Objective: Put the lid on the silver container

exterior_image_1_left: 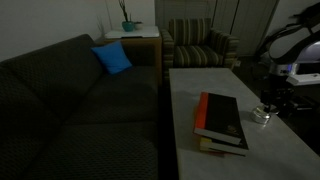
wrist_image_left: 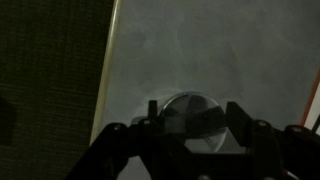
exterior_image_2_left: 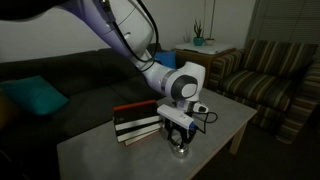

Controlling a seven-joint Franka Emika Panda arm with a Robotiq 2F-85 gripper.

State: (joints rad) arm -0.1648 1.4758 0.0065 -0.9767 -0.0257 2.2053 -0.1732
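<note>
In the wrist view a round pale silvery lid (wrist_image_left: 192, 120) sits between the two dark fingers of my gripper (wrist_image_left: 194, 108), which is shut on its edges. In both exterior views the gripper (exterior_image_2_left: 179, 139) (exterior_image_1_left: 270, 101) hangs low over the grey table (exterior_image_2_left: 110, 150), beside the books. Right under the fingers stands the small shiny silver container (exterior_image_2_left: 181, 152) (exterior_image_1_left: 262, 116). Whether the lid rests on the container or hovers just above it I cannot tell in this dim light.
A red-and-black book stack (exterior_image_2_left: 138, 122) (exterior_image_1_left: 222, 122) lies close beside the container. A dark sofa (exterior_image_1_left: 70, 100) with a blue cushion (exterior_image_1_left: 113, 58) runs along one table edge. A striped armchair (exterior_image_2_left: 270, 70) stands beyond the table.
</note>
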